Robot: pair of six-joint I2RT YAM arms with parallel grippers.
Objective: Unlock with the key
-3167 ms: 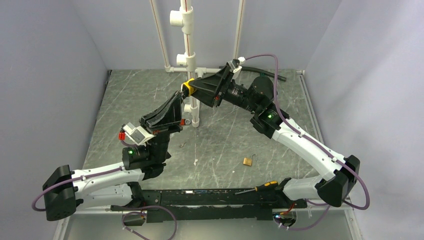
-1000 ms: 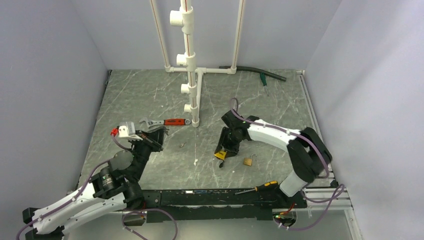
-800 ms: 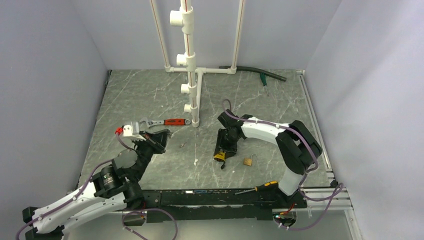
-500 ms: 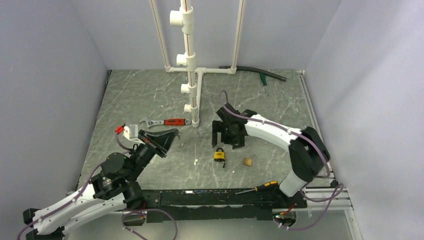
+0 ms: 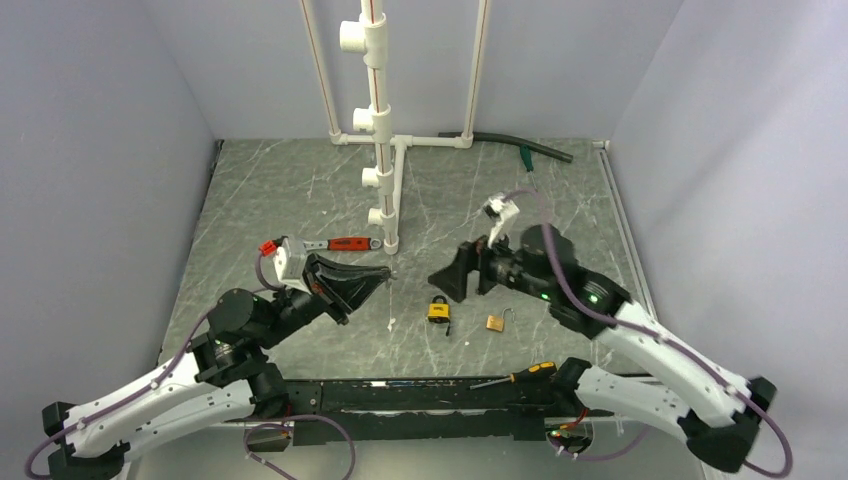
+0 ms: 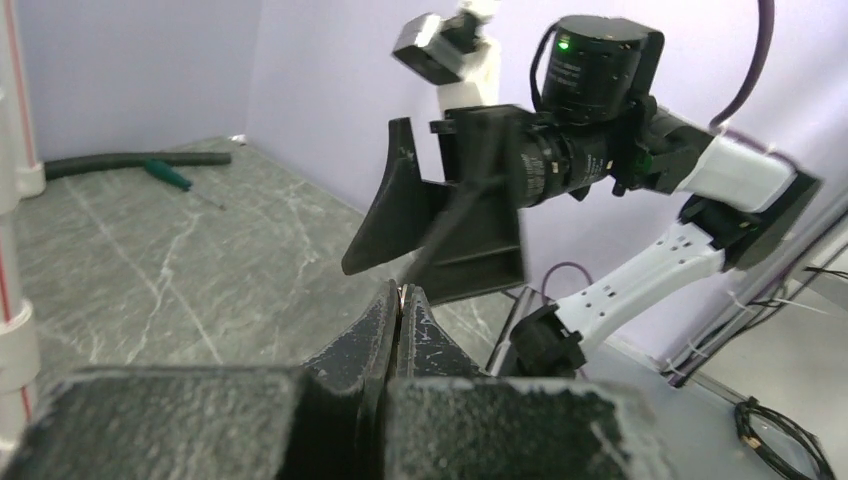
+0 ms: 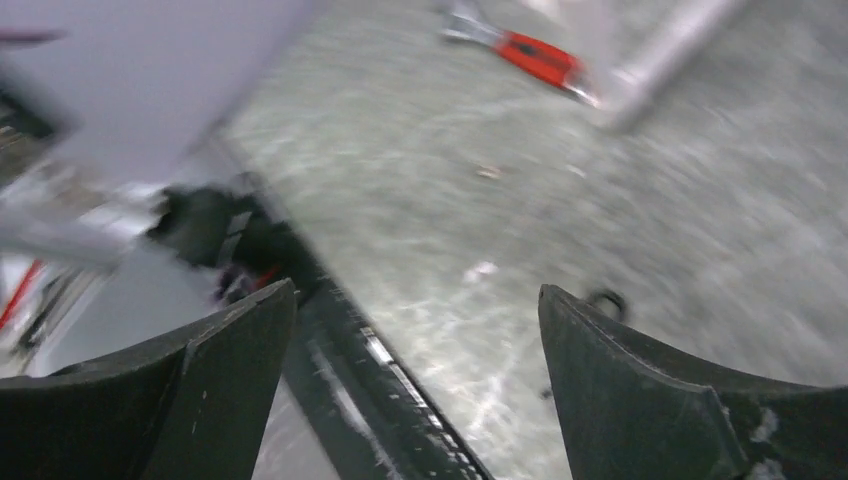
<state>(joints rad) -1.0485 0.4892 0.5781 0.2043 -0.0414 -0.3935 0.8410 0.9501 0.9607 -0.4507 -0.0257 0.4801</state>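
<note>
The left hand (image 5: 383,275) is lifted off the counter (image 5: 280,190) and points to the right, its fingers (image 6: 375,330) pressed flat together. The left wrist view shows a tiny bit of dull metal pinched at the very tips, which looks to be the key (image 6: 401,290); it is too small to make out its shape. Facing it across a short gap is the right hand (image 5: 448,278), also off the counter and pointing left. Its two black fingers (image 7: 215,390) are spread wide with nothing between them, though its own view is blurred by motion. On the counter just nearer than that gap, closer to the right hand, lies the yellow-and-black padlock (image 5: 438,310). A small brass padlock (image 5: 495,322) lies just beside it on the right, apart from it. A pale speck (image 5: 391,324) lies to the left of the yellow one. Behind the left hand a red-handled wrench (image 5: 335,243) lies flat, its handle end near the foot of the upright white pipe frame (image 5: 380,120). A black-and-yellow-handled screwdriver (image 5: 515,377) rests at the near edge by the arms' bases. A black hose (image 5: 510,145) and a green-handled screwdriver (image 5: 525,158) lie along the far wall.
</note>
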